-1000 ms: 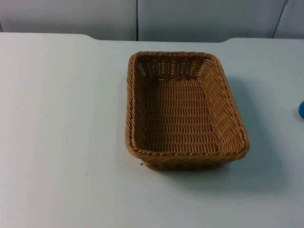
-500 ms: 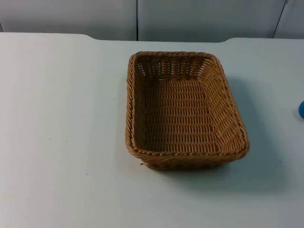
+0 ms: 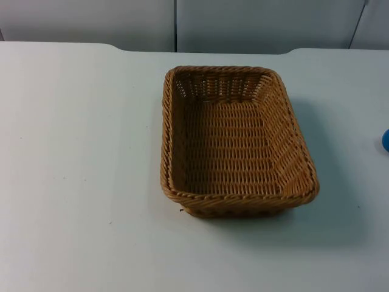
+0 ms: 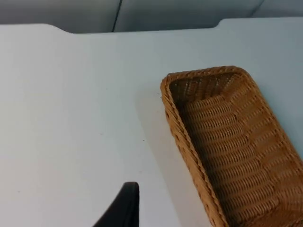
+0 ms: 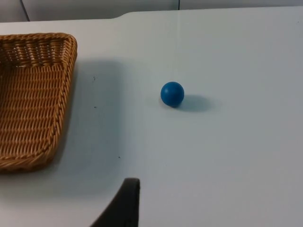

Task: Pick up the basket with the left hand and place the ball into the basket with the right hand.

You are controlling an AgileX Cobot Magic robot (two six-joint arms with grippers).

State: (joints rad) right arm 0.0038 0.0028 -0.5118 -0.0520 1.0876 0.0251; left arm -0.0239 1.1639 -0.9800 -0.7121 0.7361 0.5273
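Nothing is grasped yet: beyond the left gripper's fingertip [image 4: 124, 204], the empty wicker basket [image 4: 227, 146] sits on the white table [image 4: 71, 118]. Ahead of the right gripper's fingertip [image 5: 125, 201], the blue ball [image 5: 172, 93] rests beside the basket. I cannot tell either gripper's opening; the left must next reach the near rim.

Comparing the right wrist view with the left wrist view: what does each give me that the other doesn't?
Right wrist only: the blue ball, resting on the table apart from the basket. Left wrist only: the basket's opposite long rim, with bare table beside it. Shared: the wicker basket, the white table, the grey wall and one black fingertip each; neither settles how the jaws stand.
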